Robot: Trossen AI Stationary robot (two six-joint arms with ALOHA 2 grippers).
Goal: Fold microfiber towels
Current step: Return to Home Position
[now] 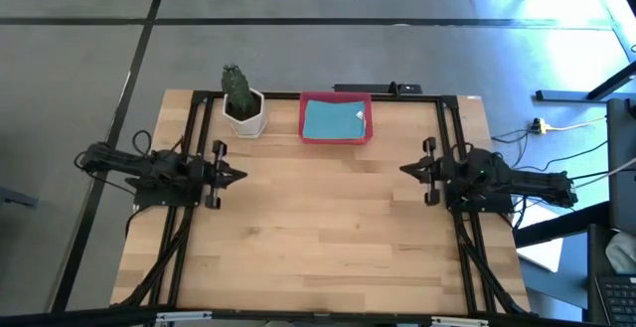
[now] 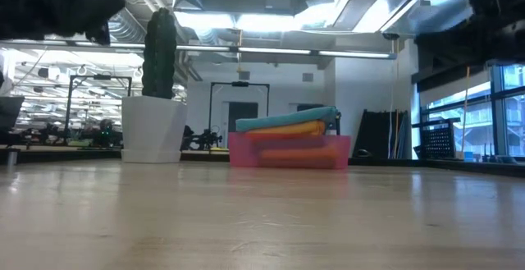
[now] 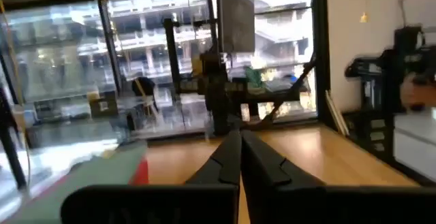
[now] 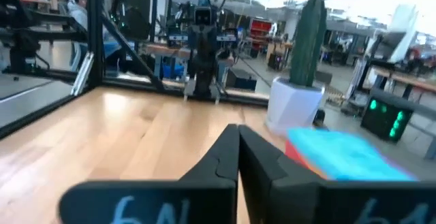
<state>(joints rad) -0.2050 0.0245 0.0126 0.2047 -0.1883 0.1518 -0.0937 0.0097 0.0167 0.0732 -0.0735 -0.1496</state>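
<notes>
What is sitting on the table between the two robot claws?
Nothing: in the high view, only bare wooden table separates the left gripper from the right gripper. The red tray of folded towels sits farther back, beside the potted cactus.

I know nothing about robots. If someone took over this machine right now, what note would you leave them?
Left gripper: shut, empty, moving over the left side of the table.
Right gripper: shut, empty, moving over the right side.
Towels: folded, stacked in the red tray at the far edge beside the potted cactus; blue on top, yellow and orange beneath.
Done: every towel in view is folded and in the tray.
Left: no loose towel shows on the table; nothing more to fold in view.
</notes>
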